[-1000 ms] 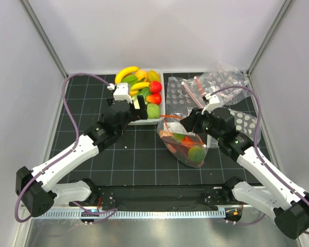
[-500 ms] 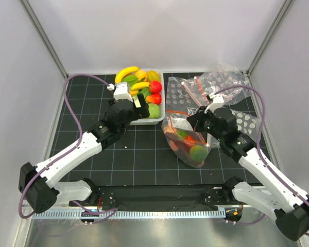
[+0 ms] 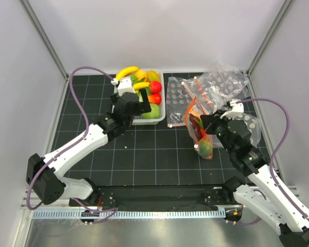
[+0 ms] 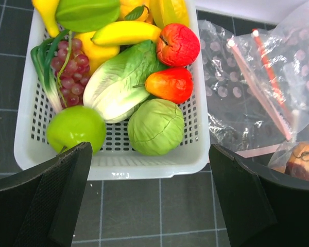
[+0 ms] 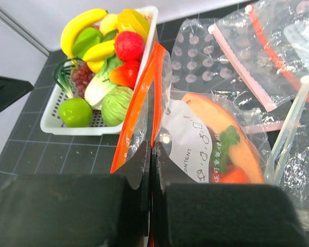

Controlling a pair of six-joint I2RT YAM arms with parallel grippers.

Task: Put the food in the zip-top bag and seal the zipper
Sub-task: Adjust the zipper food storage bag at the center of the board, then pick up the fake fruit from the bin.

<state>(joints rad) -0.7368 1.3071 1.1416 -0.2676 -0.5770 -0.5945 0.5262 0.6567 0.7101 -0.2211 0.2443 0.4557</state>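
Several food pieces point(image 3: 205, 148) lie inside zip-top bag point(image 3: 198, 128), which hangs from right gripper point(image 5: 150, 154) clamped on zipper point(image 5: 144, 87). Left gripper point(image 4: 149, 172), jaws spread, hovers over basket point(image 4: 144, 167). Likely next: centre on one piece, close gently; glossy plastic slips.

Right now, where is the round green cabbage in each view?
Top external: cabbage in the near right corner of the white basket.
Left wrist: cabbage at centre, against the basket's near wall.
Right wrist: cabbage left of centre, left of the zip-top bag pinched by the right gripper.
Shared landmark: the white basket.
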